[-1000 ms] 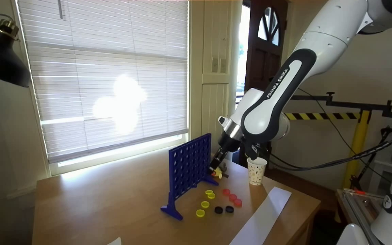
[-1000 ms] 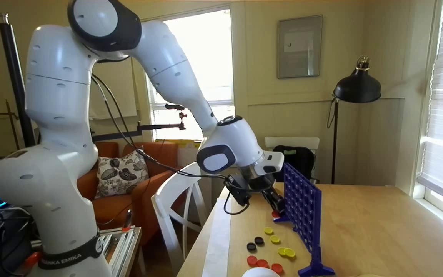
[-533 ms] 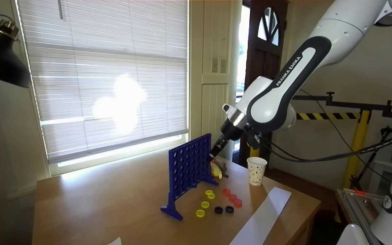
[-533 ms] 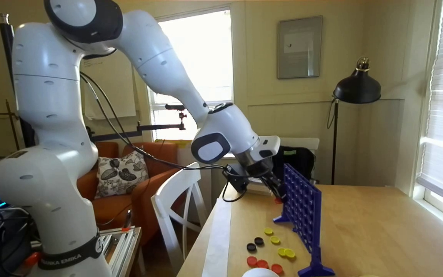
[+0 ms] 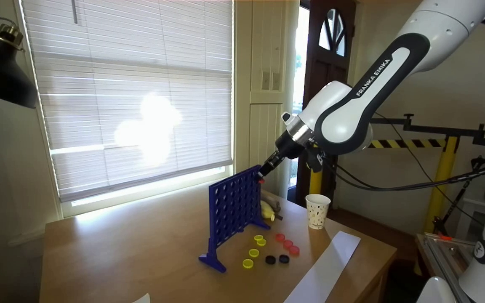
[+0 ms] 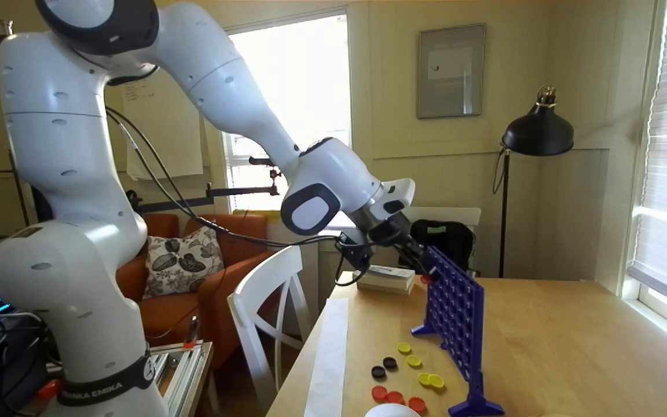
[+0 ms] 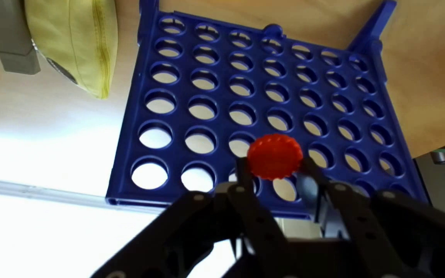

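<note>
Right, we have the gripper (image 7: 275, 168) pinching a red disc (image 7: 275, 155) by its rim between the fingers (image 7: 245, 193), in front of the blue grid (image 7: 222, 111) and about mid-width in the wrist view. From here, we think the disc could twist or pop free, since only its narrow edge is gripped; a bump against the grid would be the likely cause. If it drops, it might roll among the yellow discs (image 5: 254, 252). A hard push could also tip or slide the grid, as we see nothing bracing it. As for what escapes us, we cannot tell how close the disc comes to the grid: it shows right at the grid's outline in both exterior views. The fingers blur and cover part of the grid's top rim. The wrist view crops the yellow pouch (image 7: 75, 42) and the grey piece (image 7: 12, 36) beside it, and the white cup (image 6: 392, 410) is cut to a sliver in an exterior view
</note>
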`<state>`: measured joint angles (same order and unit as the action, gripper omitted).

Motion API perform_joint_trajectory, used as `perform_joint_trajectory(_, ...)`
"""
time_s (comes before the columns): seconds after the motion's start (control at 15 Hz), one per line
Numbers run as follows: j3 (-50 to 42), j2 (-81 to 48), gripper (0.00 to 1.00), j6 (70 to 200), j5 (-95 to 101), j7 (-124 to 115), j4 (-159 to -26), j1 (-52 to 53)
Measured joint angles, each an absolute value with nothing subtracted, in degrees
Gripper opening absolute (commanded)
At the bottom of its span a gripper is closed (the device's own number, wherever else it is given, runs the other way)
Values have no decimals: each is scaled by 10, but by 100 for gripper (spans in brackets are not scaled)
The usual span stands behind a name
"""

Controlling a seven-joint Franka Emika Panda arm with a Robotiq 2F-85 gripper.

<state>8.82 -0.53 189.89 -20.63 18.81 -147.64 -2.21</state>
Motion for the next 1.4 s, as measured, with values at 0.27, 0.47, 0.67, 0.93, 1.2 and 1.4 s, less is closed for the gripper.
perform_joint_trajectory(0.27,86,13,10,1939,-204,169,-1490,-21)
perform_joint_trajectory(0.47,86,22,10,1969,-204,156,-1500,-21)
perform_joint_trajectory(0.67,83,25,10,2001,-203,141,-1508,-21)
perform_joint_trajectory(0.93,71,25,10,2039,-189,115,-1519,-22)
perform_joint_trajectory(1.2,46,24,10,2065,-142,73,-1528,-22)
perform_joint_trajectory(1.4,29,16,10,2081,-91,26,-1530,-23)
